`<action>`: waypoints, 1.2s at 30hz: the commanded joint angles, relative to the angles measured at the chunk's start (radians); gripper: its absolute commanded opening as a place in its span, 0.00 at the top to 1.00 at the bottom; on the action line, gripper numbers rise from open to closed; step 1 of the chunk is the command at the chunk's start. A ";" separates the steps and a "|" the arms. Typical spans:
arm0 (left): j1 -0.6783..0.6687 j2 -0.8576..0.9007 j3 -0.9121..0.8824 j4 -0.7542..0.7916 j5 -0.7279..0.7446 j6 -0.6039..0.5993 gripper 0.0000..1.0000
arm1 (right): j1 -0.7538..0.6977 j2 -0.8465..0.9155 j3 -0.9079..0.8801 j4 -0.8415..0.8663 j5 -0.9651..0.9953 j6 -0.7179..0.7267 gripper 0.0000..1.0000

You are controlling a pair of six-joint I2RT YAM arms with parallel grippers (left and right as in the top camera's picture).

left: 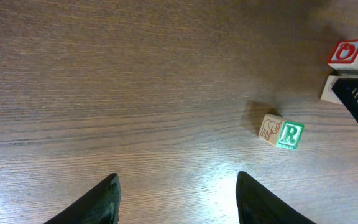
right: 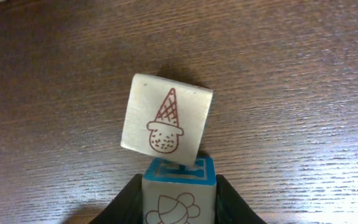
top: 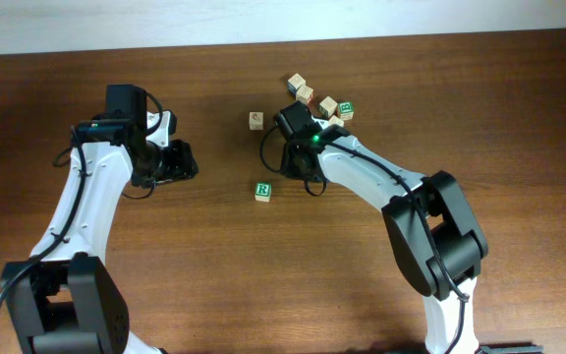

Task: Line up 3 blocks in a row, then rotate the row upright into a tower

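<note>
A block with a green "R" face point(top: 262, 191) lies alone on the table; it shows beside an elephant face in the left wrist view point(left: 289, 135). A pale block point(top: 255, 120) sits apart further back. My right gripper point(right: 179, 186) is shut on a block with a blue-framed face point(right: 179, 193), fingers point(right: 129, 196) against both its sides. Just beyond that block sits a pale block with an ice-cream drawing point(right: 166, 121). A red-faced block point(left: 351, 53) sits near the right gripper point(top: 308, 182). My left gripper point(left: 178, 186) stands open over bare wood, left of the "R" block.
Several more small cubes point(top: 328, 106) lie clustered at the back, just behind the right arm. The table's far edge point(top: 283, 37) runs along the top. Bare wood point(top: 214, 256) stretches across the front between the two arm bases.
</note>
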 commanded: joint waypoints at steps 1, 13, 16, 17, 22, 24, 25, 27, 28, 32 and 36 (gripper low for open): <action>0.004 0.006 0.014 0.001 -0.010 -0.001 0.42 | 0.006 0.008 0.016 -0.032 -0.075 -0.059 0.74; 0.004 0.006 0.014 0.001 -0.010 -0.001 0.42 | 0.006 0.008 0.064 -0.196 -0.282 -0.058 0.73; 0.004 0.006 0.014 0.001 -0.010 -0.002 0.42 | 0.008 0.008 0.064 -0.196 -0.303 -0.058 0.73; 0.004 0.006 0.014 0.001 -0.010 -0.001 0.42 | 0.008 0.008 0.064 -0.197 -0.306 -0.058 0.73; 0.004 0.006 0.014 0.001 -0.010 -0.002 0.42 | 0.011 0.008 0.064 -0.190 -0.332 -0.058 0.73; 0.004 0.006 0.014 0.001 -0.010 -0.002 0.42 | 0.021 0.008 0.064 -0.183 -0.331 -0.058 0.73; 0.004 0.006 0.014 0.001 -0.010 -0.002 0.42 | 0.027 0.008 0.064 -0.179 -0.330 -0.058 0.73; 0.004 0.006 0.014 0.001 -0.010 -0.002 0.42 | 0.040 0.008 0.063 -0.169 -0.323 -0.057 0.73; 0.004 0.006 0.014 0.000 -0.010 -0.002 0.42 | 0.045 0.008 0.063 -0.163 -0.320 -0.056 0.73; 0.004 0.006 0.014 0.000 -0.010 -0.002 0.41 | 0.058 0.008 0.063 -0.163 -0.282 -0.043 0.73; 0.004 0.006 0.014 0.001 -0.010 -0.002 0.41 | 0.059 0.008 0.063 -0.163 -0.279 -0.043 0.64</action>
